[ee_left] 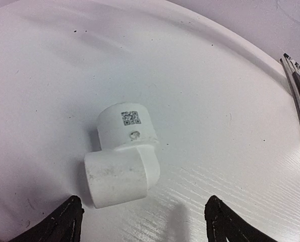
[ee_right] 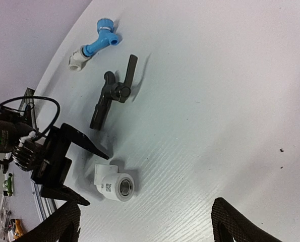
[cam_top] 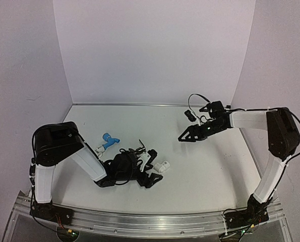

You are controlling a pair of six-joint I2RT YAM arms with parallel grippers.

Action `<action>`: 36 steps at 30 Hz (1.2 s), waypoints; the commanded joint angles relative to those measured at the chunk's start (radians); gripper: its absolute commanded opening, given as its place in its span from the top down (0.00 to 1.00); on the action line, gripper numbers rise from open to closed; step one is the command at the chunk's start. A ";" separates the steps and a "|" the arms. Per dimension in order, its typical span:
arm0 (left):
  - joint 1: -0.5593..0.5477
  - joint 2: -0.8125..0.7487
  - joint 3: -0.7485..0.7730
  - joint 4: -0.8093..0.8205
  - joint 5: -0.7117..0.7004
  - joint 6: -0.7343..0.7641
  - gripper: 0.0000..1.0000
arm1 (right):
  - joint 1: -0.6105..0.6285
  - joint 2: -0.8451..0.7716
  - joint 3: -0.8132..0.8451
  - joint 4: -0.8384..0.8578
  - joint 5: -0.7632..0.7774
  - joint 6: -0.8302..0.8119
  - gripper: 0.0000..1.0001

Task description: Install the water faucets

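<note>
Over the white surface (cam_top: 210, 166) we see the left tool (ee_left: 144, 222) and right tool (ee_right: 147, 222) open and empty. In the top view the blue faucet (cam_top: 109, 140) and grey faucet (ee_right: 112, 96) lie just above the left tool, well apart from the right tool. A white elbow fitting (ee_left: 122, 156) lies just before the left tool's tips.

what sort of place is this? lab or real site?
Probably a lab test cell: plain white table boxed in by blank white walls, arm bases on an aluminium rail, and loose parts lying about: blue faucet, grey faucet, white elbow fitting.
</note>
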 commanded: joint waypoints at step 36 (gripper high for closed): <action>-0.021 -0.317 0.244 -0.821 -0.155 -0.005 0.82 | -0.019 -0.035 0.002 0.009 -0.075 -0.010 0.14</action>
